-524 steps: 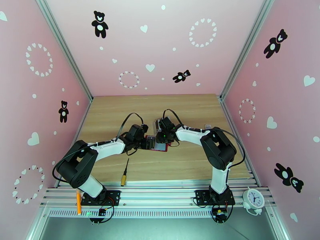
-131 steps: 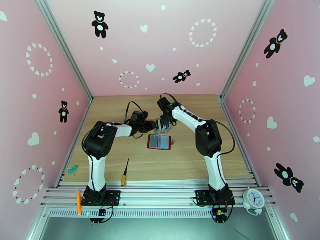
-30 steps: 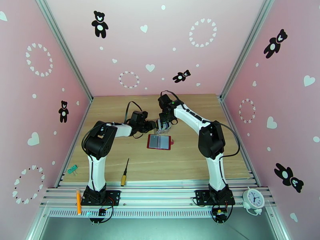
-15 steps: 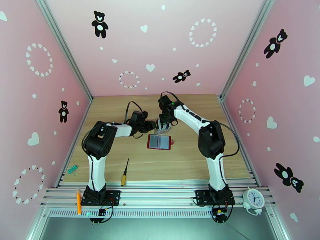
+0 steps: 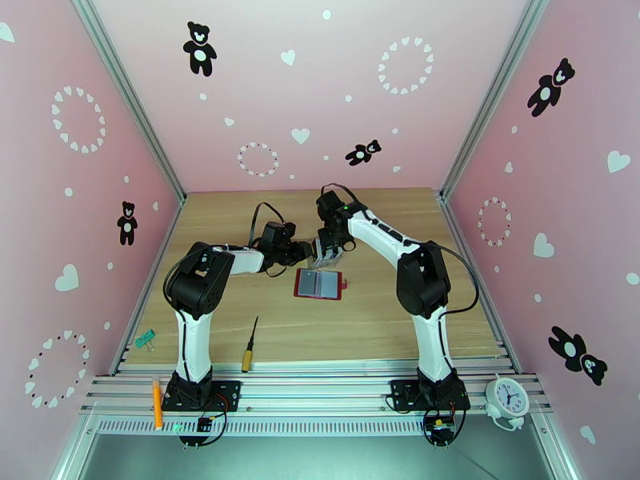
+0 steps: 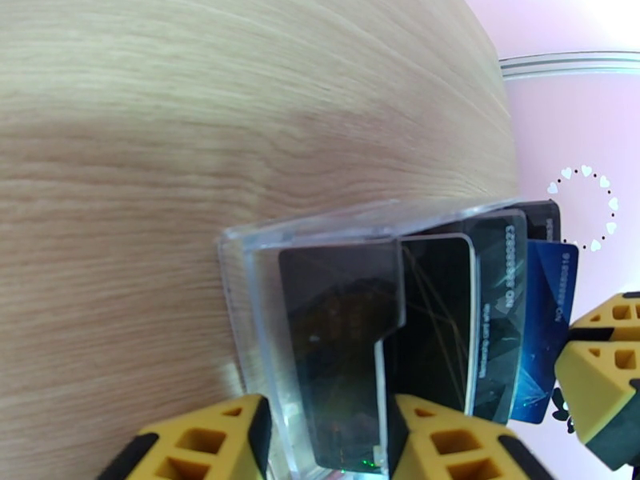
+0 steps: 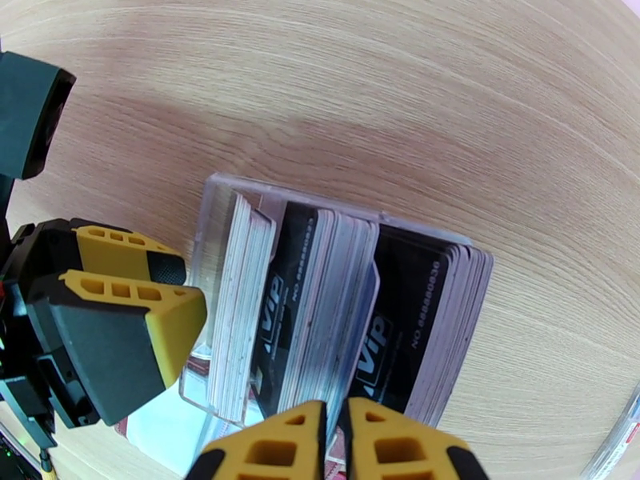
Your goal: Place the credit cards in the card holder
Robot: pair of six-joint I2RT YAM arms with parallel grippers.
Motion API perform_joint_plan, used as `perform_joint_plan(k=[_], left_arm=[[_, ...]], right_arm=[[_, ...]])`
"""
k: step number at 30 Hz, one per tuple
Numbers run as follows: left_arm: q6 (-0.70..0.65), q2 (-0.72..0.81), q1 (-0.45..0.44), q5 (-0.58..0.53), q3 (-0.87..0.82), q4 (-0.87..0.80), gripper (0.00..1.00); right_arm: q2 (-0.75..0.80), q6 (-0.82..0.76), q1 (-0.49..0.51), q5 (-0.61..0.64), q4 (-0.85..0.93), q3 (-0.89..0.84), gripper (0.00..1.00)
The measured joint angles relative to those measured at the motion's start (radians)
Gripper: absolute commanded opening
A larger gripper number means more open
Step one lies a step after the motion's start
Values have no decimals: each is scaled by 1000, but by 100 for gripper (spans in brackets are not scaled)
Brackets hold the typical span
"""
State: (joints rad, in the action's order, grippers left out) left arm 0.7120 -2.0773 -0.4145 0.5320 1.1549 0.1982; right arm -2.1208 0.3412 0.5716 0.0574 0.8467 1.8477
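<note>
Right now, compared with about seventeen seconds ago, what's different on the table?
Both arms left the card holder and reached farther back: the left gripper and right gripper are now at the clear rack holding the credit cards. The card holder lies open, untouched, about where it was. The screwdriver and clock stayed put, and little has moved in the last four seconds.
</note>
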Motion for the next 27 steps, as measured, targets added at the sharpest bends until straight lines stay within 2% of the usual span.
perform_joint_plan(k=[21,27], left_arm=[[0,0,0,0,1,-3,45],[0,0,0,0,2,-3,45]], right_arm=[[-1,0,0,-1,20,0,15],[-1,0,0,-1,20,0,11]])
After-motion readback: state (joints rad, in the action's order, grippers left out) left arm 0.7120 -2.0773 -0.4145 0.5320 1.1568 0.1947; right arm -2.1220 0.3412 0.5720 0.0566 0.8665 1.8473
